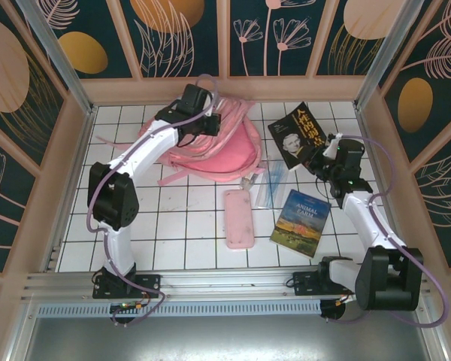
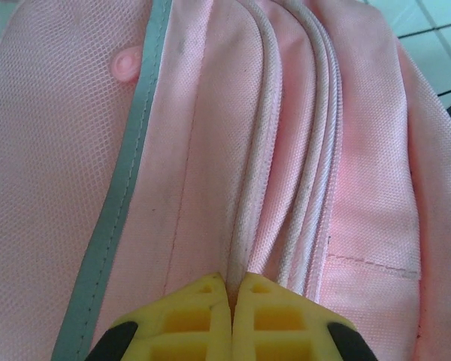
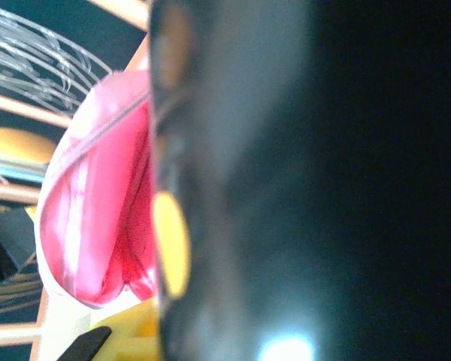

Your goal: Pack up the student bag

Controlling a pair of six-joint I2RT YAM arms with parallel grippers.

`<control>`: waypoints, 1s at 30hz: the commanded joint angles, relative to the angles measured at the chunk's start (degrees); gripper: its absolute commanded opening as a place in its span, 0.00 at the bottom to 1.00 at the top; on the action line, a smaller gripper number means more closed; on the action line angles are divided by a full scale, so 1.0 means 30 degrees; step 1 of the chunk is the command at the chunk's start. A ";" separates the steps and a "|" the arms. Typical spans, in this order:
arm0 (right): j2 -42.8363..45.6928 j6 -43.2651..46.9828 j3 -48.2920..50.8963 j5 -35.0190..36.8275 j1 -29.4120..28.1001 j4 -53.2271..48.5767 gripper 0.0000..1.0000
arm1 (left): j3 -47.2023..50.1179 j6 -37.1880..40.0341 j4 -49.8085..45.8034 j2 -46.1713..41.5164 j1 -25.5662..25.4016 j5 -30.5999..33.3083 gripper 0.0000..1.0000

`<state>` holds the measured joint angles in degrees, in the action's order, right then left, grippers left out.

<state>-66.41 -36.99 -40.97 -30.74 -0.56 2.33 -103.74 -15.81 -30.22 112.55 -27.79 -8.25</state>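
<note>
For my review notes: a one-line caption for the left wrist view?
Left gripper shut on the piping of the pink bag.

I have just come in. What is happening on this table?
Two robot arms are packing a student bag. The left arm's fingers are shut on a fold of the pink bag along its piping. The right arm's fingers grip a black book by its edge, to the right of the bag. An Animal Farm book and a pink pencil case lie on the white tiled table, not yet packed.
</note>
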 commanded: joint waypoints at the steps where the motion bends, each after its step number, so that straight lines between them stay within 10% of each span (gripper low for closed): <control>1: -0.0657 -0.0384 -0.0508 -0.1266 -0.1596 0.3223 0.00 | -0.0866 -0.0792 0.0696 -0.1223 0.0758 -0.2867 0.00; 15: -1.3492 -0.4484 -0.7386 -0.5261 -0.7006 1.1970 0.00 | -0.0104 -0.1659 0.2135 -0.1688 0.1007 -0.4961 0.00; 30: -2.4656 -0.7368 -2.1161 -0.5678 -0.8813 0.7513 0.02 | 0.0589 -0.2219 0.3608 -0.2023 0.1024 -0.5997 0.00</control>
<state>-138.30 -58.57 -96.84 -46.61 -26.70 25.39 -101.69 -21.61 -25.56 110.83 -24.36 -22.20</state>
